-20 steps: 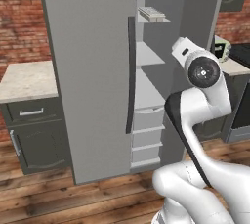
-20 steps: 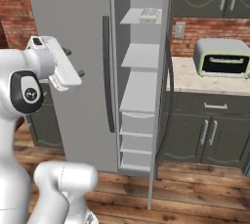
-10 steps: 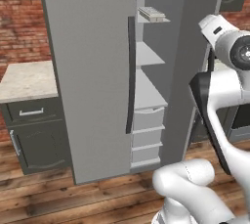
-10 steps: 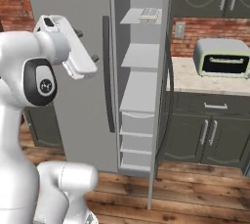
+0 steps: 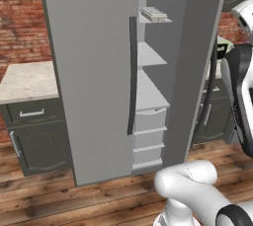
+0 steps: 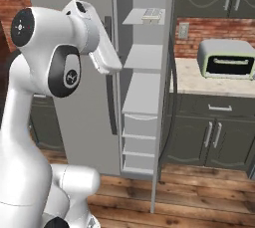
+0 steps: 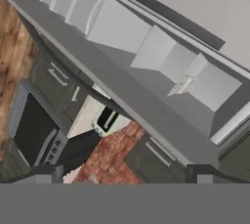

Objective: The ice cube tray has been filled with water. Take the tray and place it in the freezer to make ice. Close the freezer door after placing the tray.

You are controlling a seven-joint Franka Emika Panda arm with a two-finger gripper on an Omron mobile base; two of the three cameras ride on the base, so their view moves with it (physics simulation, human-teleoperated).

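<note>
The ice cube tray (image 5: 154,14) (image 6: 152,14) lies on the top shelf of the freezer (image 5: 148,92) (image 6: 142,87). In the hand view the tray (image 7: 183,85) is a small pale shape on a shelf, far off. The freezer door (image 5: 197,57) (image 6: 164,97) (image 7: 112,78) stands wide open, swung out toward me on the right. My gripper (image 6: 110,62) (image 7: 124,178) is raised at upper-shelf height, left of the opening and well short of the tray. Its fingertips (image 7: 49,174) stand far apart with nothing between them.
The plain grey fridge door (image 5: 94,72) with its dark handle (image 5: 132,72) is shut, left of the opening. A green toaster oven (image 6: 226,58) (image 7: 108,119) sits on the right counter (image 6: 214,80). Another counter (image 5: 24,79) stands left. White drawers (image 6: 139,142) fill the freezer's bottom.
My arm has lifted and swung the hand up and toward the open freezer. The jaws stayed open. Tray and door have not moved.
</note>
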